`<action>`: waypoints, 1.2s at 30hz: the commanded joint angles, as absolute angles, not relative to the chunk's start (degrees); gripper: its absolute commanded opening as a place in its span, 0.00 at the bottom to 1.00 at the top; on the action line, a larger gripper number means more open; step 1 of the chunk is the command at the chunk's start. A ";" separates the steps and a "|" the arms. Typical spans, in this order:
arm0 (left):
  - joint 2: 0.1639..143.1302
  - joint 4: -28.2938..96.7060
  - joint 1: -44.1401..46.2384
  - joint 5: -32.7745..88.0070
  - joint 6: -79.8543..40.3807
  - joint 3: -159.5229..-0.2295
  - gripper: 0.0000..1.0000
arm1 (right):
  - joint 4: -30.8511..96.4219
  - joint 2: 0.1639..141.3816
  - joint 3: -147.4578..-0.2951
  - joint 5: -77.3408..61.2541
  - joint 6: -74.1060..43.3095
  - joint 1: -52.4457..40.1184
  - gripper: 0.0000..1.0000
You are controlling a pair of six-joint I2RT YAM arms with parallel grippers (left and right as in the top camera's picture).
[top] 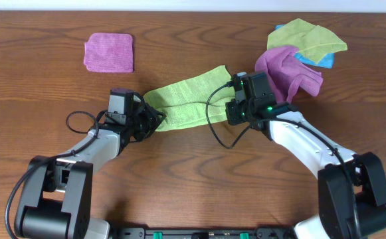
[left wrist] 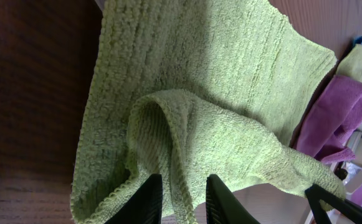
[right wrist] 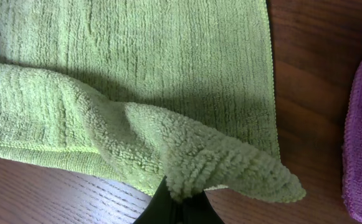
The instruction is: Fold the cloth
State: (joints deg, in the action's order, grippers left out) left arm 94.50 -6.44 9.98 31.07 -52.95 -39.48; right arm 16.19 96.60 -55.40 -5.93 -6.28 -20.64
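Cloth [top: 187, 97] lies across the middle of the worktop [top: 40, 93] as a slanted band, partly doubled over. Left gripper [left wrist: 185, 194] is open around a raised ridge at the cloth's near-left end. Right gripper [right wrist: 179, 200] is pinched tight on the lifted right corner (fingers barely visible beneath the pile). A purple cloth [top: 109, 52] lies flat toward the far left corner.

Both arms reach forward from the near edge and lean inward toward each other. The left gripper [top: 154, 121] sits low, its fingers [left wrist: 148, 200] narrowly apart, astride a fold of the cloth [top: 186, 99]. The right gripper [top: 234, 109] is clamped tight on another fold, fingers [right wrist: 168, 208] pressed together
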 commanded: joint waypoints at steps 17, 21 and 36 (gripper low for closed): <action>96.07 -7.51 12.16 27.94 -54.00 -39.35 0.24 | 16.08 96.64 -56.58 -5.80 -5.50 -21.15 0.01; 97.45 -7.79 12.19 28.56 -54.02 -39.35 0.21 | 16.10 96.64 -56.58 -5.78 -5.50 -21.15 0.01; 96.68 -12.53 8.58 34.81 -54.15 -40.88 0.06 | 17.19 96.64 -56.58 -4.49 -5.48 -21.15 0.01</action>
